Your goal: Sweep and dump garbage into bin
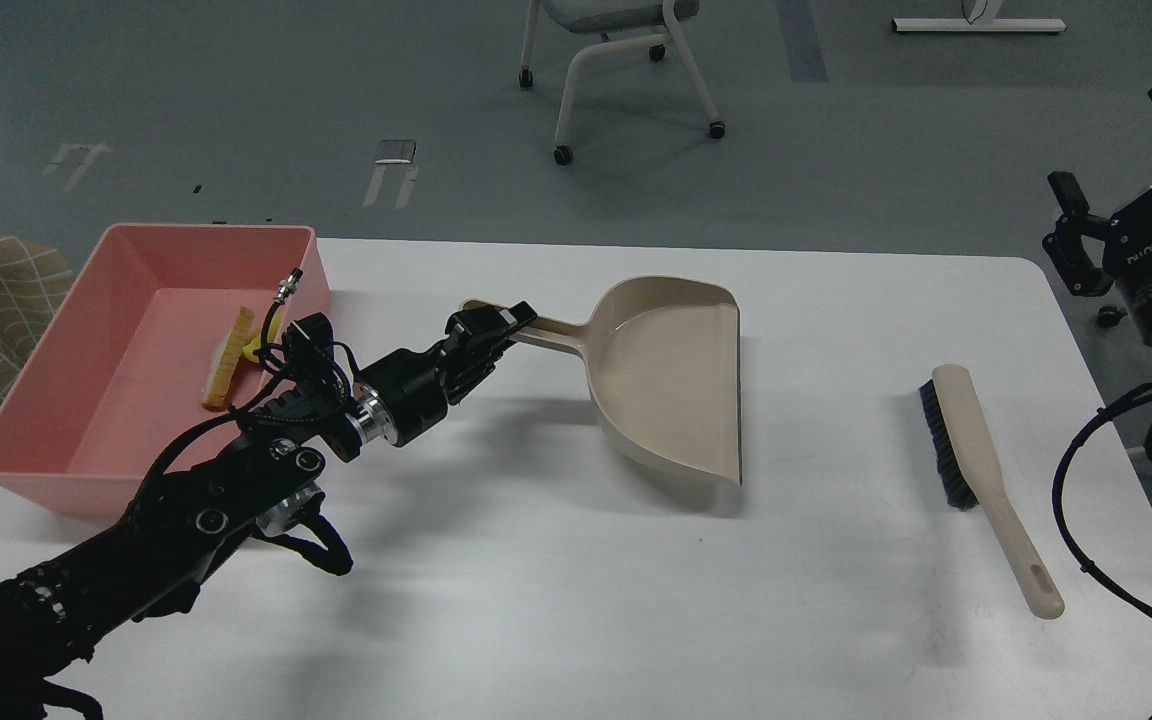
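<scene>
White table (636, 600) on grey floor (236, 90); left jaws (498, 325) clenched on dustpan (671, 375) handle; right jaws open and empty.

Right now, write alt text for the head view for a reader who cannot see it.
The left tool grips the handle of an empty beige dustpan on a white table. A sponge and bread slice lie in the pink bin at left; a brush lies at right.

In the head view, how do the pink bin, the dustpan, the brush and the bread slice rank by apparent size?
1. Pink bin
2. Dustpan
3. Brush, though it lies nearer the camera
4. Bread slice, clearly smallest, seen edge-on inside the bin
</scene>
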### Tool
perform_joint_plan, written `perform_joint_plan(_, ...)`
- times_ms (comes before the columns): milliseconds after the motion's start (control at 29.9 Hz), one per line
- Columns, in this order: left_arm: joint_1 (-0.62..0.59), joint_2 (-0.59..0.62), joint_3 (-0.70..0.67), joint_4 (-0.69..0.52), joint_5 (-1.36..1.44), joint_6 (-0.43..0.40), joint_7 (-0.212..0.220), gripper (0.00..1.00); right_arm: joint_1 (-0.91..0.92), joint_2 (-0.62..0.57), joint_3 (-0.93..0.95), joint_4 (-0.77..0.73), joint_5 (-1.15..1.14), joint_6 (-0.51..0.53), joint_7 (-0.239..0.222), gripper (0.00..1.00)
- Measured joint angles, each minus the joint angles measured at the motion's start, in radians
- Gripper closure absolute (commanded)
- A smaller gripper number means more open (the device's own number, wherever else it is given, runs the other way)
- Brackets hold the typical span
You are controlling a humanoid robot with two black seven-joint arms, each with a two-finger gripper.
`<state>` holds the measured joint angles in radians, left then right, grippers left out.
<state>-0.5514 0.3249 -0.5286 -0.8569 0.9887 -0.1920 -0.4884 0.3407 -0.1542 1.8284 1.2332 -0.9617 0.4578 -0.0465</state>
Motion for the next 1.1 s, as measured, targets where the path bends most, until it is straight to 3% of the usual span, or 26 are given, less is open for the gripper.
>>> perform_joint_plan(67,0.006,0.000,0.012,0.014,0.000,0.000,0.000,0.83,0.000,0.000,0.000,-0.003,0.000,0.000,0.000,0.02)
perform_joint_plan(134,0.009,0.000,0.015,0.018,-0.005,0.000,0.000,0.56,0.000,0.001,0.000,-0.004,0.000,0.001,0.000,0.02)
perform_joint_plan(201,0.011,0.001,0.016,0.020,-0.008,0.001,0.000,0.43,-0.002,0.001,-0.001,-0.005,0.000,0.001,0.000,0.02)
perform_joint_plan(468,0.010,0.016,0.018,0.021,-0.006,0.006,-0.001,0.22,-0.017,-0.001,0.003,0.000,0.001,0.001,0.000,0.02)
perform_joint_plan(535,0.008,0.021,0.018,0.021,-0.009,0.003,0.000,0.11,-0.023,-0.005,0.012,0.001,0.001,0.001,0.000,0.02)
perform_joint_plan(769,0.007,0.058,0.004,0.005,-0.018,-0.002,0.016,0.03,-0.032,-0.014,0.036,0.016,0.003,0.004,0.000,0.02)
perform_joint_plan(1104,-0.012,0.181,-0.001,-0.090,-0.089,-0.006,0.015,0.02,-0.037,-0.016,0.037,0.012,0.003,0.005,-0.001,0.02)
